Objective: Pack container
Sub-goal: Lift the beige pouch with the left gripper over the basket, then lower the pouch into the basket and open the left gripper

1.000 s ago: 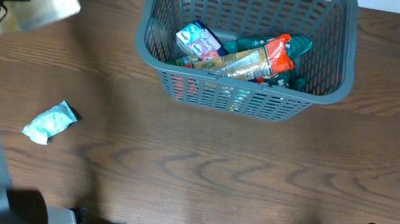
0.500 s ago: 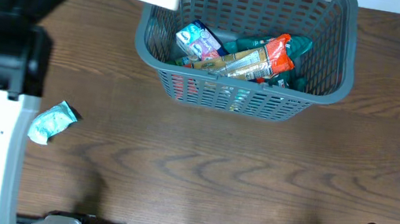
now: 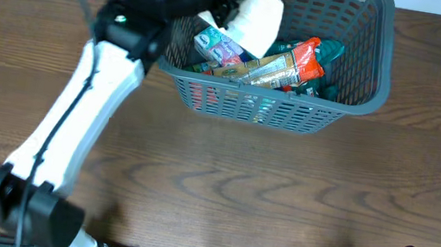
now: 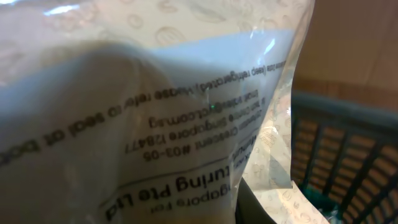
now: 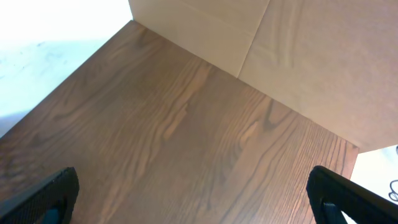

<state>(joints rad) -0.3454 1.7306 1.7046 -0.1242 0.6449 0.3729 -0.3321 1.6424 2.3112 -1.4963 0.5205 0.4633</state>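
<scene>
Container [image 3: 266, 108], dark grey with lattice walls, sits at the far side of a brown wood-grain table [image 3: 279, 202]; a beige board wall [image 5: 311, 62] backs the surface. Inside lie an orange-and-tan packet [image 3: 286, 63], a blue-and-pink packet [image 3: 217, 47] and teal packets [image 3: 330, 47]; the left gripper [image 3: 237, 2] — clamped on a white printed packet [image 3: 258, 20] — hangs over the basket's left rim. The right gripper [image 5: 196, 202] — fingers spread wide, holding nothing — hovers above the wood.
</scene>
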